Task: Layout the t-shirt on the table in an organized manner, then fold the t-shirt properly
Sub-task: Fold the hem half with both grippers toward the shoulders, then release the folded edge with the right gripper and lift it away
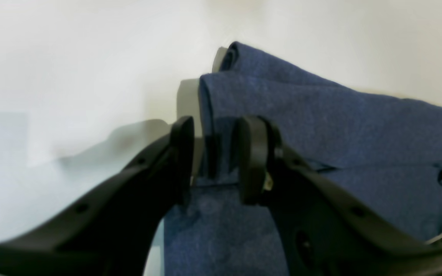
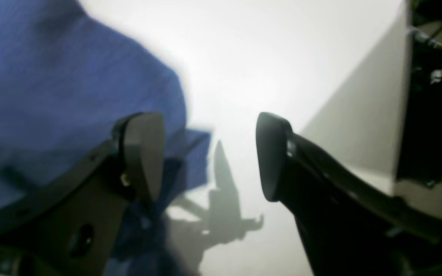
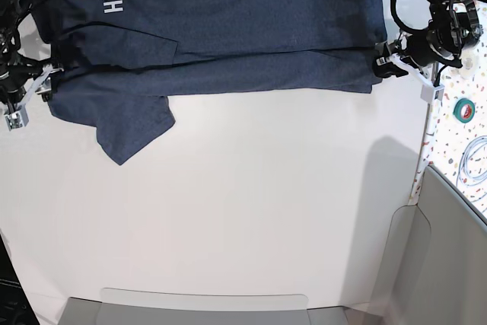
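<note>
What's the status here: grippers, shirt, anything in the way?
Left gripper open, jaws astride the folded t-shirt edge. Right gripper open, shirt beside it. Shirt lies along table's far edge. Nothing obstructing.

White table; navy t-shirt folded lengthwise along far edge.

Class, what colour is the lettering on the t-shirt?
White, on the navy t-shirt; the lettering shows best in the base view.

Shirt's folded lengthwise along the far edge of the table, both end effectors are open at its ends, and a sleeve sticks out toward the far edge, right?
Not quite. The base view shows the sleeve sticking out toward the near side, over bare table. The rest holds: the shirt is folded lengthwise, left end effector and right end effector open.
</note>
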Available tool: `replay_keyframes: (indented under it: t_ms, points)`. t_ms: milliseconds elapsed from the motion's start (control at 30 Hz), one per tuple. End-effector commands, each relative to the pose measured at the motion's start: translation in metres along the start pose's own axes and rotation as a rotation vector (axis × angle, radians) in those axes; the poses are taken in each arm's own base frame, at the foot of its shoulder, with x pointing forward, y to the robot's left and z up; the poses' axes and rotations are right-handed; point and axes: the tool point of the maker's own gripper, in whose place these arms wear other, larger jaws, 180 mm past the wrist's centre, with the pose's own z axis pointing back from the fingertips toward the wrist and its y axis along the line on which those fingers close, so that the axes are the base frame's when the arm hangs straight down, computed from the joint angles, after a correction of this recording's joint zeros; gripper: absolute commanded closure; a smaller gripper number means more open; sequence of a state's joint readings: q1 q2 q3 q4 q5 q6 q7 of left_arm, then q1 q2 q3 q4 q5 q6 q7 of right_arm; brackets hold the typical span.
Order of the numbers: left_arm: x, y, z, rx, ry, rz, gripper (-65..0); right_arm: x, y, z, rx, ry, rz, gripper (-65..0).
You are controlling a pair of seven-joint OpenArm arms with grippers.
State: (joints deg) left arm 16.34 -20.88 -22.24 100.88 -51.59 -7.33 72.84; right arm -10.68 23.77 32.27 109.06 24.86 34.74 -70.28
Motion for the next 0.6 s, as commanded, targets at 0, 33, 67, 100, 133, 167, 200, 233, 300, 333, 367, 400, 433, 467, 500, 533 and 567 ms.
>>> replay_keyframes:
  t_ms: [0,33,67,100,133,167,200,233,300,333,367,400,433,467,500,533,567]
  points:
    - [0.01,-0.001,0.006,0.0,-0.032,-0.02,-19.9,0.013,-0.006,0.011,-0.015,-0.053,0.013,-34.9]
    - [0.01,-0.001,0.006,0.0,-0.032,-0.02,-19.9,0.008,-0.003,0.015,-0.005,-0.045,-0.001,-32.1]
    - [0.01,-0.001,0.006,0.0,-0.032,-0.02,-19.9,0.002,0.002,0.017,0.012,-0.039,-0.02,-27.1]
    - [0.01,-0.001,0.005,-0.001,-0.032,-0.019,-19.9,-0.003,0.007,0.018,0.036,-0.038,-0.042,-20.0]
    - [0.01,-0.001,0.005,-0.001,-0.032,-0.019,-19.9,-0.008,0.012,0.019,0.057,-0.035,-0.061,-13.2]
    - [0.01,-0.001,0.005,-0.001,-0.031,-0.018,-19.9,-0.013,0.017,0.019,0.078,-0.033,-0.08,-4.0]
    - [0.01,-0.001,0.005,-0.001,-0.031,-0.018,-19.9,-0.018,0.022,0.019,0.096,-0.029,-0.099,0.0]
    - [0.01,-0.001,0.005,-0.001,-0.031,-0.018,-19.9,-0.023,0.028,0.018,0.114,-0.023,-0.108,0.0]
    - [0.01,-0.001,0.005,-0.001,-0.031,-0.018,-19.9,-0.028,0.038,0.017,0.14,-0.015,-0.125,0.0]
    - [0.01,-0.001,0.005,-0.001,-0.031,-0.018,-19.9,-0.031,0.041,0.016,0.146,-0.01,-0.135,0.0]
    - [0.01,-0.001,0.005,-0.001,-0.031,-0.018,-19.9,-0.033,0.046,0.015,0.154,-0.009,-0.152,0.0]
    - [0.01,-0.001,0.005,-0.001,-0.031,-0.018,-19.9,-0.036,0.05,0.012,0.164,-0.006,-0.171,0.0]
    - [0.01,-0.001,0.005,-0.001,-0.031,-0.018,-19.9,-0.039,0.052,0.009,0.172,0.001,-0.188,0.0]
    - [0.01,-0.001,0.005,-0.001,-0.031,-0.018,-19.9,-0.041,0.052,0.005,0.179,0.006,-0.205,0.0]
    - [0.01,-0.001,0.005,-0.002,-0.031,-0.017,-19.9,-0.04,0.052,0.0,0.187,0.006,-0.226,0.0]
    - [0.009,-0.002,0.004,-0.005,-0.031,-0.014,-19.9,-0.043,0.051,-0.006,0.195,0.014,-0.246,0.0]
    - [0.008,-0.003,0.003,-0.009,-0.031,-0.009,-19.9,-0.047,0.051,-0.011,0.205,0.028,-0.267,0.0]
